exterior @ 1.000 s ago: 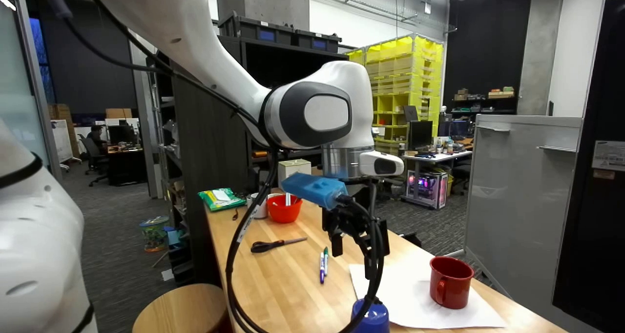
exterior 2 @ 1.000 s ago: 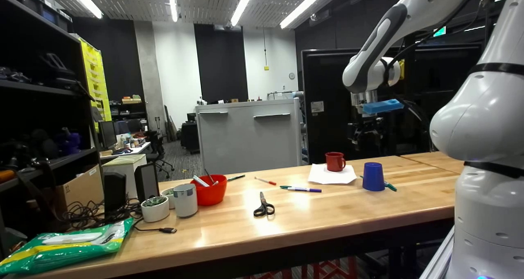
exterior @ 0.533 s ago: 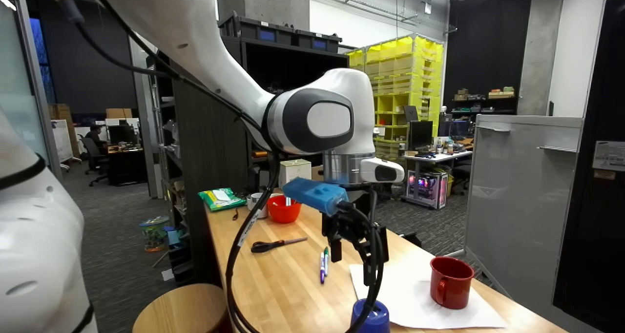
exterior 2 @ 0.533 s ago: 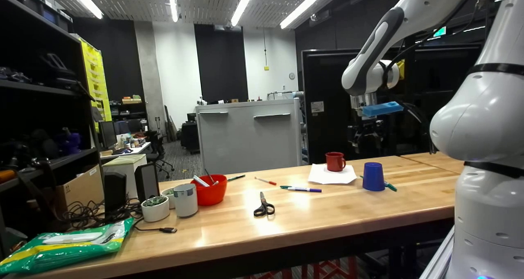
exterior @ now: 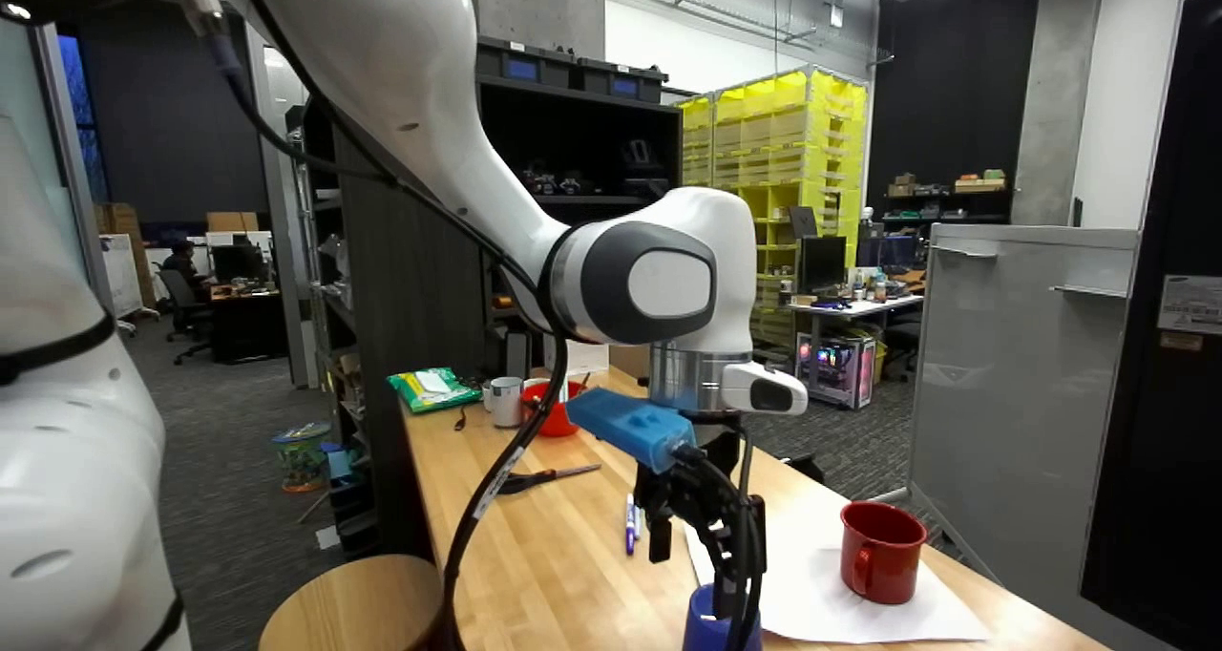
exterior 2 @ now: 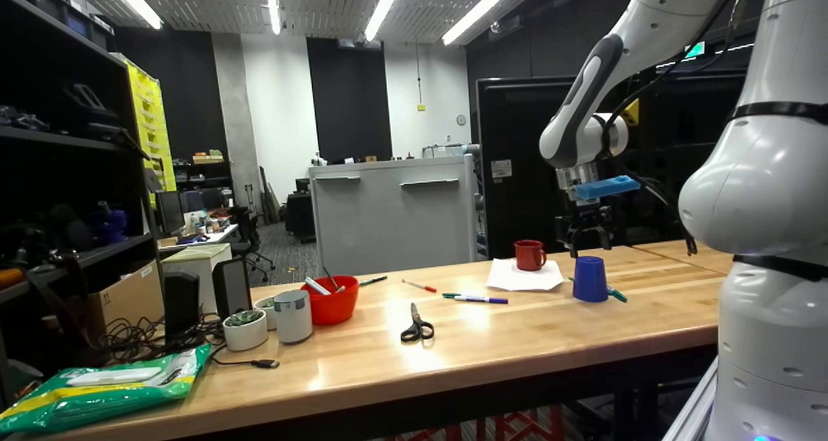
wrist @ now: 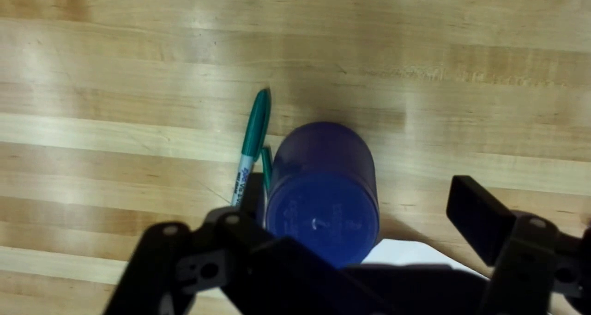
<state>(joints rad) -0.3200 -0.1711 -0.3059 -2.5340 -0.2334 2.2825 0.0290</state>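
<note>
in an exterior view, the fingers [exterior: 660, 542] hang wide apart, holding nothing, near a red mug [exterior: 883, 560] on white paper [exterior: 840, 622]. in an exterior view, an upturned blue cup [exterior 2: 590, 280] stands on the surface [exterior 2: 362, 357] just below them, its long axis vertical. the wrist view shows the cup in the gap between the fingers, closer to the one beside the green-capped marker [wrist: 256, 125].

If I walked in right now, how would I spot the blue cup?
Look along the long wooden table to the part under the white robot arm. Below its black fingers stands the blue cup, upside down beside a green-capped marker. Unlike the red mug nearby, upright on white paper, it shows no handle.
</note>
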